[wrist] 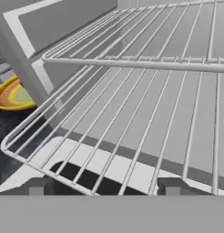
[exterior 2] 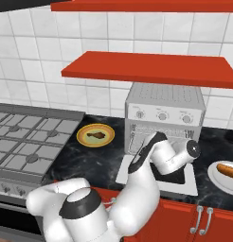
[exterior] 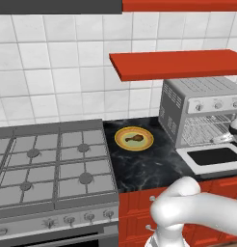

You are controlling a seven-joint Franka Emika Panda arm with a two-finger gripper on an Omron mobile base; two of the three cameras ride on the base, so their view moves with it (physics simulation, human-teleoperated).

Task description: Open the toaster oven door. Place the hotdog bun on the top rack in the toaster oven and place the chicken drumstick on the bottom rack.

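The toaster oven (exterior: pixel 197 113) (exterior 2: pixel 165 112) stands on the dark counter with its door (exterior: pixel 212 157) (exterior 2: pixel 184 182) folded down flat, black glass facing up. Both wire racks show inside; the bottom rack (wrist: pixel 132 136) reaches toward me and the top rack (wrist: pixel 132 63) crosses above it. My gripper (wrist: pixel 104 189) is open at the oven mouth. Its fingertips (wrist: pixel 36 186) stand wide apart just before the bottom rack's front edge, holding nothing. The chicken drumstick (exterior: pixel 135 139) (exterior 2: pixel 94 134) lies on a yellow plate (exterior: pixel 121 141) (wrist: pixel 11 95) left of the oven. The hotdog bun (exterior 2: pixel 228 169) lies on a white plate (exterior 2: pixel 218 178) to the right.
A gas stove (exterior: pixel 48 164) (exterior 2: pixel 28 146) takes up the counter's left side. A red shelf (exterior: pixel 178 65) (exterior 2: pixel 151 68) hangs low over the oven. Red cabinet drawers (exterior 2: pixel 203 220) run below the counter edge. My own arm (exterior 2: pixel 151 165) crosses in front of the open door.
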